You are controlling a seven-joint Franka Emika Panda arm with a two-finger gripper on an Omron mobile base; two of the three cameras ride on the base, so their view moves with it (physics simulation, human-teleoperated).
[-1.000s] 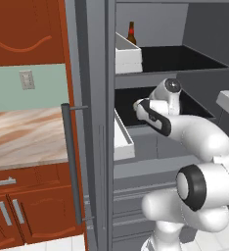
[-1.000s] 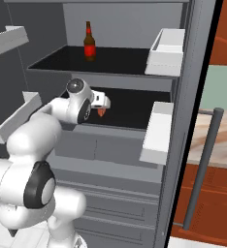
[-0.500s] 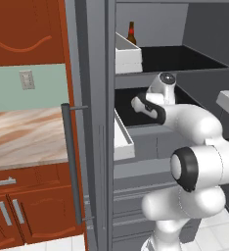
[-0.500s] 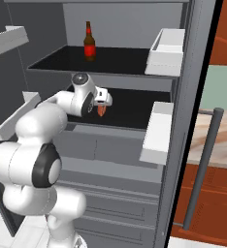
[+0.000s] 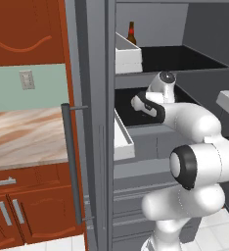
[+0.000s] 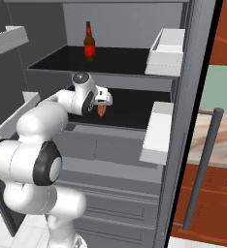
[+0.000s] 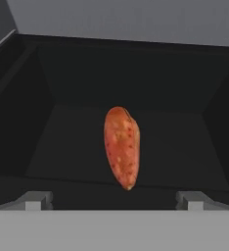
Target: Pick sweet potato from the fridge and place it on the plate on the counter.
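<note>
The sweet potato (image 7: 121, 147) is a reddish-orange oblong lump lying on the dark middle shelf of the grey fridge (image 5: 99, 147). It sits just ahead of my gripper (image 7: 112, 201), centred between the two fingertips and apart from them. From the right base view, the sweet potato (image 6: 102, 110) shows just under the gripper (image 6: 105, 101), which reaches into the fridge (image 6: 193, 72). The gripper (image 5: 137, 102) is open and holds nothing. The marbled counter (image 5: 23, 137) lies left of the fridge door. The plate is out of view.
A brown bottle (image 6: 89, 41) stands on the shelf above. White door bins (image 6: 166, 46) (image 6: 156, 131) hang on the open door at the right, and another bin (image 5: 127, 54) at the left. The long bar handle (image 5: 71, 162) stands beside the counter.
The arm has pushed further into the fridge and the hand has moved slightly closer to the sweet potato. The gripper has stayed open.
</note>
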